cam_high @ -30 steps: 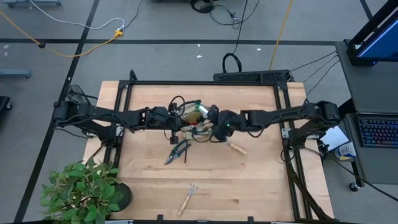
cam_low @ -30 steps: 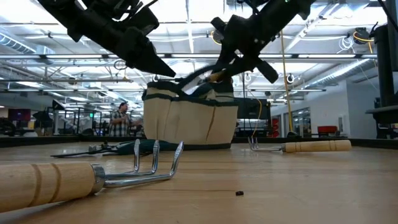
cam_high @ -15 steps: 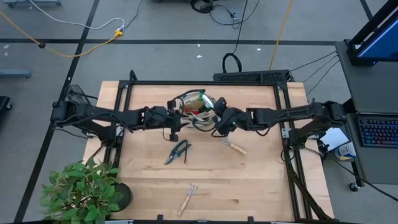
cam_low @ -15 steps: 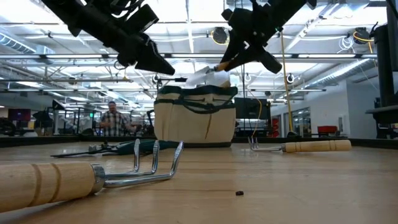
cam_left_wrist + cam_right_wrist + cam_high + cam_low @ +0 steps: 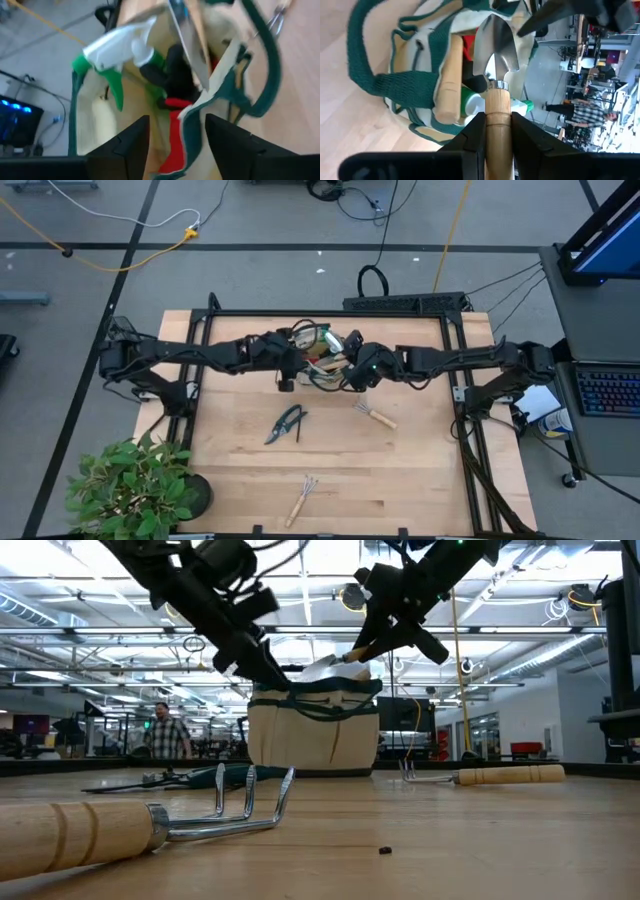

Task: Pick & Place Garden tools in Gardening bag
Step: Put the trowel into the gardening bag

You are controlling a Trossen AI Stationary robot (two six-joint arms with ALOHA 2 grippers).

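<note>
The beige gardening bag (image 5: 308,348) (image 5: 315,735) stands at the table's far middle. In it are a green spray bottle (image 5: 117,52), a red glove (image 5: 172,150) and a wooden handle (image 5: 449,75). My left gripper (image 5: 175,150) (image 5: 272,672) is open over the bag's left rim (image 5: 189,131), a finger on each side, touching nothing. My right gripper (image 5: 497,137) (image 5: 372,640) is shut on a trowel (image 5: 495,50) above the bag. Pruning shears (image 5: 287,423), a rake (image 5: 302,498) and a wooden-handled fork (image 5: 375,415) lie flat on the table. My right gripper pinches the trowel's wooden handle (image 5: 497,112) between its two fingers, just behind the metal collar. The fingers lie along the handle and slant down from the table's right. The trowel is lifted clear, its blade (image 5: 325,662) tilted down over the bag's opening.
A leafy potted plant (image 5: 135,485) stands at the near left corner. The bag's green loop handles (image 5: 375,80) hang outside its rim. The table's near half holds only the loose tools. A person (image 5: 160,735) stands far off in the room behind.
The bag's left rim, drawn out toward the table's left a second ago, has sprung back, and the bag stands narrower and upright. My left gripper has gone toward the far edge and down to the bag's rim. My right gripper has carried the trowel toward the far edge, over the bag.
</note>
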